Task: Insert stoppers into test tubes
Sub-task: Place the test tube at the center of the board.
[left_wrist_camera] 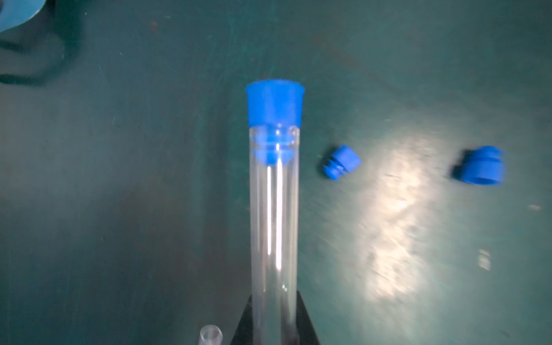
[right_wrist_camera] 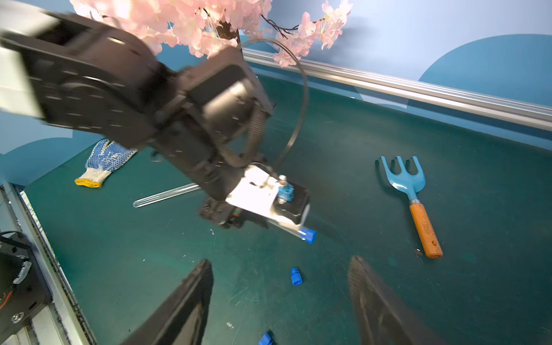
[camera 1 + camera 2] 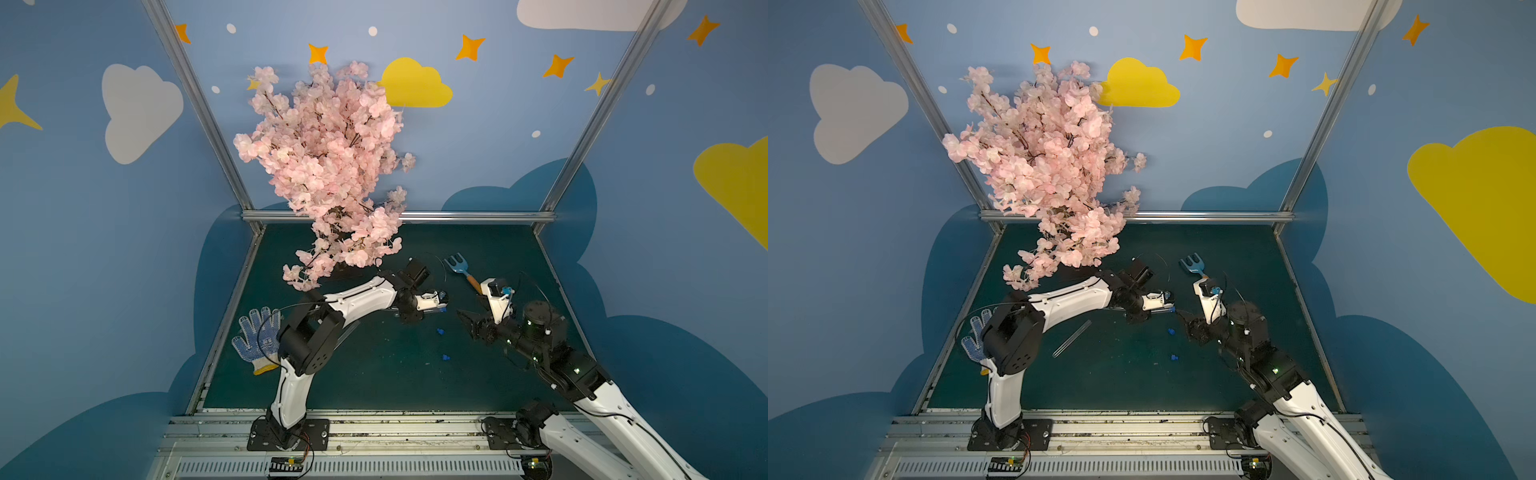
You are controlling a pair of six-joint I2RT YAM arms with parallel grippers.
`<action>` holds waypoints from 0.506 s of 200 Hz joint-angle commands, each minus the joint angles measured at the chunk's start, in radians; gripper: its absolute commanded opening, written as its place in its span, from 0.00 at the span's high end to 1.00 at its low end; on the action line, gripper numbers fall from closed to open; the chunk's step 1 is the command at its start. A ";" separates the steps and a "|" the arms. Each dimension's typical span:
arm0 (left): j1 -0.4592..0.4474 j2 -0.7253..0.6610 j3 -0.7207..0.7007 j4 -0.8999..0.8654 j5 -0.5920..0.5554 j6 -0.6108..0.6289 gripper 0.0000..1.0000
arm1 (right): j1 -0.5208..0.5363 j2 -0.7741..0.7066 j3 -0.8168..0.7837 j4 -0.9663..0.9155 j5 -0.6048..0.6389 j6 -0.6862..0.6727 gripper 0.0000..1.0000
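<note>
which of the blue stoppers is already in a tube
The stopper seated in the mouth of the test tube that the left gripper holds; the other two stoppers lie loose on the green mat.

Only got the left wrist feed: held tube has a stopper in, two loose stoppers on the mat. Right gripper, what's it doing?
Observer: The right gripper is open and empty, pointed toward a loose stopper on the mat.
Operator: Any spare tube out in the open?
Observer: Yes, a bare test tube lies flat on the mat, between the glove and the stoppers.
Operator: Other clutter?
Observer: A blue toy rake with an orange handle lies on the mat, apart from the stoppers.
</note>
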 commanded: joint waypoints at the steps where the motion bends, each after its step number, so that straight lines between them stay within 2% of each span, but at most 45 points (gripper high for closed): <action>1: 0.031 0.062 0.100 -0.029 0.022 0.085 0.98 | -0.004 -0.021 -0.018 -0.013 -0.001 0.022 0.28; 55: 0.071 0.270 0.381 -0.198 0.086 0.205 0.94 | -0.004 -0.019 -0.018 -0.017 -0.001 0.014 0.28; 101: 0.082 0.382 0.545 -0.322 0.094 0.275 0.89 | -0.004 -0.009 -0.015 -0.038 0.001 -0.002 0.28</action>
